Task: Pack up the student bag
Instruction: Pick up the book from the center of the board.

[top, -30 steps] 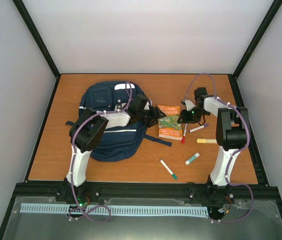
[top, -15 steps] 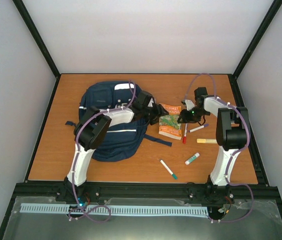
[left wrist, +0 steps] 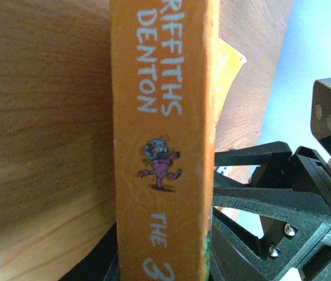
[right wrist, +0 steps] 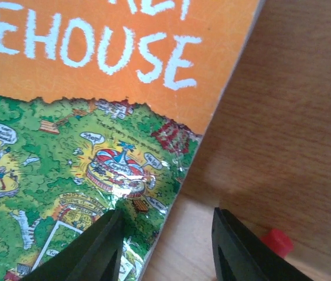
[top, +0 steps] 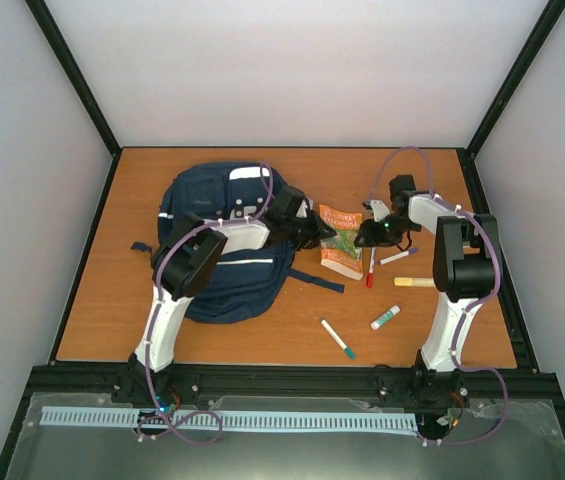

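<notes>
One student bag (top: 197, 205) lay flat left of centre in the overhead frame, its long axis running up and down the picture, with the left arm stretched across it. Whether its mouth was unzipped could not be told, and nothing showed inside. Just right of it, the left gripper (top: 314, 232) appeared to pinch the orange paperback book (top: 345, 252) by its spine, that edge tilted up. The right gripper (top: 368, 237), jaws spread, straddled the book's opposite edge beside a red-capped marker (top: 369, 272). The book would likely need to travel leftward, and the left arm was nearer.

Book (left wrist: 162, 146) spine lettering cut off at top, bottom edges.
</notes>
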Controlling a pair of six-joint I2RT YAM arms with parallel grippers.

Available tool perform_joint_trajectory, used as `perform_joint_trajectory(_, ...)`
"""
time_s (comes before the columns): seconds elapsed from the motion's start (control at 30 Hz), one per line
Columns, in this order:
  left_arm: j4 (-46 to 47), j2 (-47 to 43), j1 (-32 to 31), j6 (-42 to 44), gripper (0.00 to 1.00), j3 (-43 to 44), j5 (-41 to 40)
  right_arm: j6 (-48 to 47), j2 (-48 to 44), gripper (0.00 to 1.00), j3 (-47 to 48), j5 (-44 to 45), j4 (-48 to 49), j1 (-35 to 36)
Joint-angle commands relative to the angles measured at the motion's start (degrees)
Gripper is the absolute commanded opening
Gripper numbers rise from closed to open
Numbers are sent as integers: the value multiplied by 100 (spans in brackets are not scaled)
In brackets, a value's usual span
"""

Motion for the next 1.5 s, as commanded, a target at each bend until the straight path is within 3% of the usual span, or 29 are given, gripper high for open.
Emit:
perform_joint_trajectory(0.0,468,-898,-167,241,7,-202,227,-44,-29,45,-285,240,-211,54)
perform_joint_trajectory(0.13,-35,-1648,-174,853,1,-531,-88,-94,-613,54,-254,-217,-249,-133)
perform_joint_trajectory(0.27,-693,-2500,-174,1651,1,-736,-352,-347,-1333,65,-224,-859,-340,-279)
perform_joint_trajectory(0.47,-1617,-3551,-166,2597,1,-932,-1044,-503,-2355,74,-204,-1859,-393,-322)
perform_joint_trajectory(0.57,-1684,-3986,-145,2824,1,-1083,-1201,-422,-2602,99,-22,-2487,-547,-319)
perform_joint_trajectory(0.6,-1632,-4119,-122,2852,1,-1142,-1205,-386,-2653,100,27,-2790,-571,-319)
perform_joint_trajectory(0.83,-1377,-4746,-52,2946,1,-1364,-1248,328,-2826,100,45,-4508,-93,-313)
perform_joint_trajectory(1.3,113,-5236,-52,2605,1,-1878,100,1040,-2338,99,413,-5098,375,132)
perform_joint_trajectory(1.47,331,-5333,-52,2594,1,-2046,194,1071,-2247,94,626,-5573,235,287)
